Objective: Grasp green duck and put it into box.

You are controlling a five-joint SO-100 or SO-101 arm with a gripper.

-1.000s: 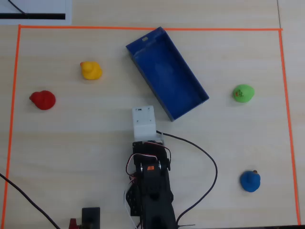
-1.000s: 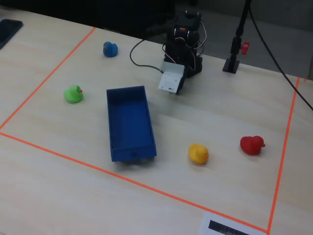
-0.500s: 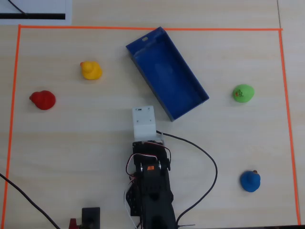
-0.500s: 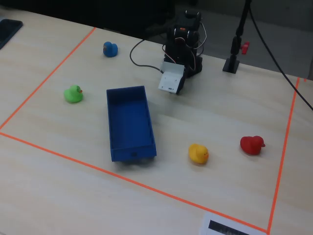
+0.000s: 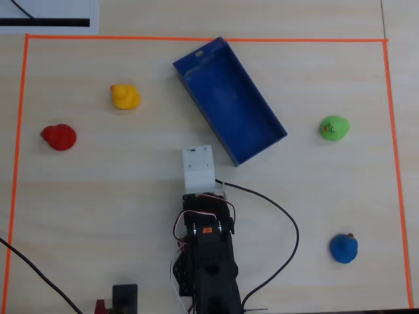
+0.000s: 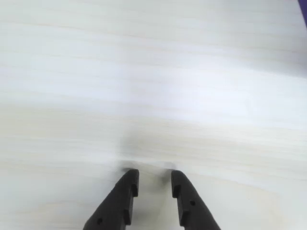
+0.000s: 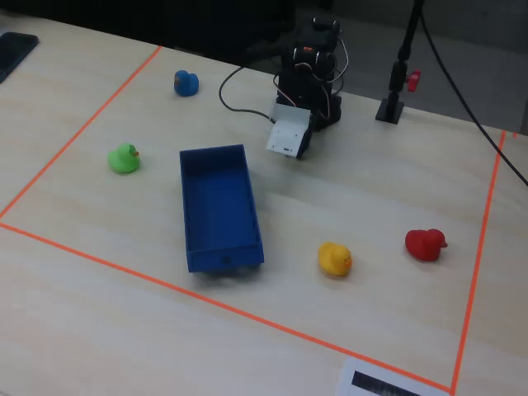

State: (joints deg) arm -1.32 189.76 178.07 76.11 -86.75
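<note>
The green duck (image 5: 334,127) sits on the pale wooden table at the right in the overhead view, and at the left in the fixed view (image 7: 124,157). The dark blue box (image 5: 229,98) lies slantwise at the table's middle, empty (image 7: 219,206). The arm is folded at the near edge; its white wrist housing (image 5: 198,167) hides the fingers from above and stands just beside the box's near corner. In the wrist view my gripper (image 6: 154,175) hangs over bare table, its black fingers a little apart with nothing between them. The duck is far to the right of it.
A yellow duck (image 5: 125,97) and a red duck (image 5: 59,137) sit at the left in the overhead view, a blue duck (image 5: 344,248) at the lower right. Orange tape (image 5: 196,39) frames the work area. A black cable (image 5: 288,222) loops right of the arm.
</note>
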